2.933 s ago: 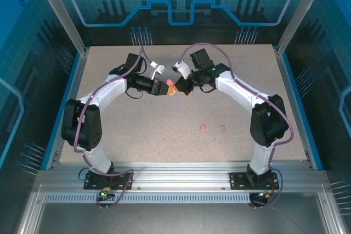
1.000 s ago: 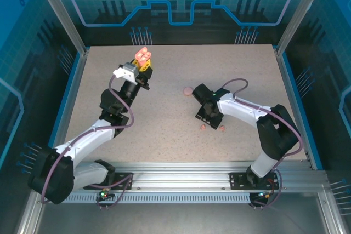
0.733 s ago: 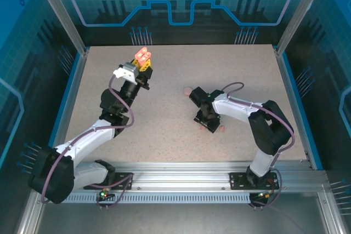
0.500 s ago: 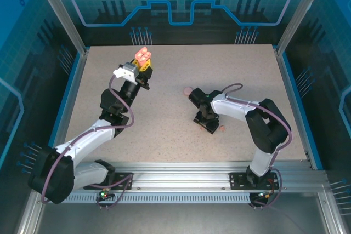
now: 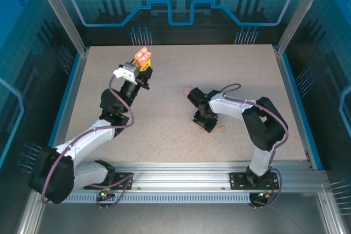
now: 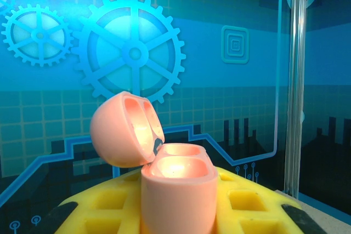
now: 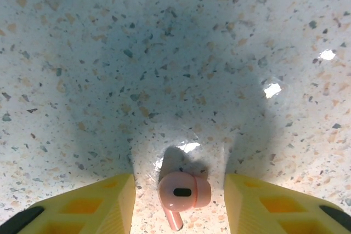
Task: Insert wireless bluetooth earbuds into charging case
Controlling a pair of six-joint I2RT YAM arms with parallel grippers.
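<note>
Speckled table (image 5: 164, 130): our right fingers (image 7: 104, 204) straddle the earbud (image 7: 184, 191), not yet pinching; we should centre before closing, left fingers (image 6: 247, 206) clamp the open case (image 6: 175, 190).

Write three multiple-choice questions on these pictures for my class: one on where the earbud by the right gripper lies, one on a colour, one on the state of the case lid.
1. Where does the earbud lie?
A. On the table, between the right gripper's fingers
B. Inside the case
C. On top of one finger

2. What colour are those fingers?
A. Black
B. Blue
C. Yellow

3. How is the case in the left gripper?
A. Lid shut
B. Lid open
C. Lying flat on the table

Answers:
1 A: the right wrist view shows it on the speckled surface with a gap to each finger.
2 C: both show yellow in that view.
3 B: the left wrist view shows the lid tipped back and the hollows exposed.
</note>
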